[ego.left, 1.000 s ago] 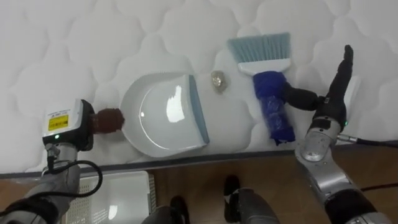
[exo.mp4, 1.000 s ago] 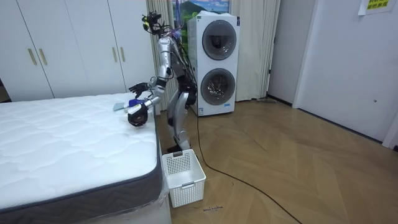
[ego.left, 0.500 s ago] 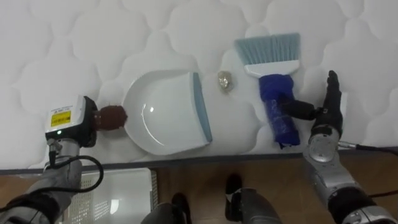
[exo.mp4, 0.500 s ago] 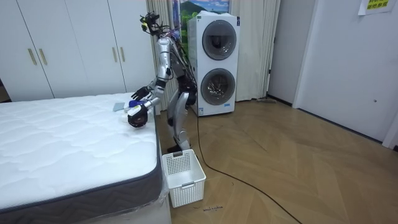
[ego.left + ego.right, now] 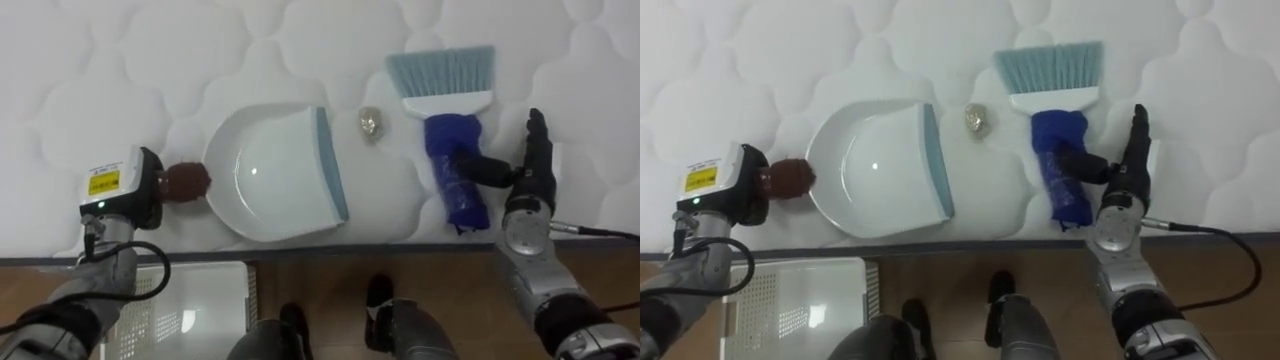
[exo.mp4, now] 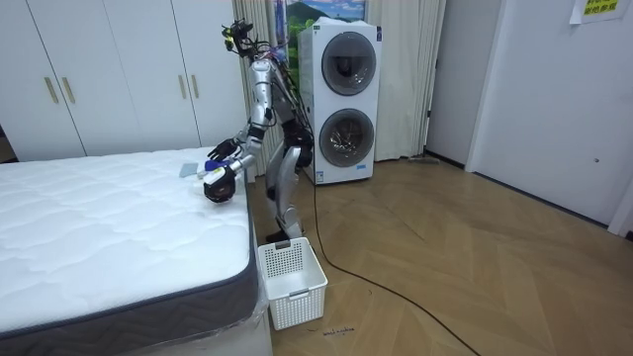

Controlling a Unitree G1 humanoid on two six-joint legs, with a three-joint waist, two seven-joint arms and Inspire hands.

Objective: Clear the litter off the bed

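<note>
A white dustpan (image 5: 272, 176) lies on the quilted mattress (image 5: 120, 80), its grey-blue lip facing right. My left hand (image 5: 128, 190) is shut on its brown handle (image 5: 186, 181) near the bed's edge. A small crumpled ball (image 5: 372, 123) rests just right of the lip. Further right lies a brush (image 5: 450, 150) with pale blue bristles pointing away and a blue handle. My right hand (image 5: 527, 185) is open beside that handle, fingers straight, thumb touching the blue grip. In the room view I stand at the bed's side (image 6: 282, 158).
A white slatted basket (image 6: 292, 282) stands on the wood floor below the mattress edge (image 5: 400, 250), also at the lower left as the basket (image 5: 190, 310). A stacked washer and dryer (image 6: 341, 99) stand behind me.
My right hand has drawn back toward the bed's edge and closer to the brush handle, thumb still on it. The camera has shifted slightly. Dustpan, ball and left hand keep their places.
</note>
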